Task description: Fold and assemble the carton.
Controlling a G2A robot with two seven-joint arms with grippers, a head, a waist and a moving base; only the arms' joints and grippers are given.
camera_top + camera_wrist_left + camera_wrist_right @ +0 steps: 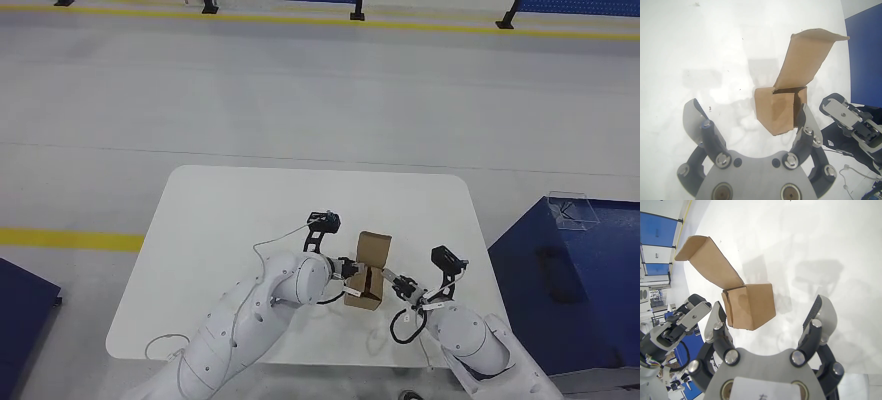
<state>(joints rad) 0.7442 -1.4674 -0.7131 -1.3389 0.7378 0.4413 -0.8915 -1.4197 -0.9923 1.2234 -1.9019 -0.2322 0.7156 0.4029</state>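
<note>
- The white table (230,230) is lit brightly and evenly from above.
- Soft grey shadows are cast on the table ahead of the right gripper (768,300) and just past the carton (753,306).
- Fainter, paler shadows are seen ahead of the left gripper (749,104), where the table is washed out by glare.
- The inside of the carton is left dark, just beside the left gripper.
- Straight lines are bent near the edges of both wrist views.
</note>
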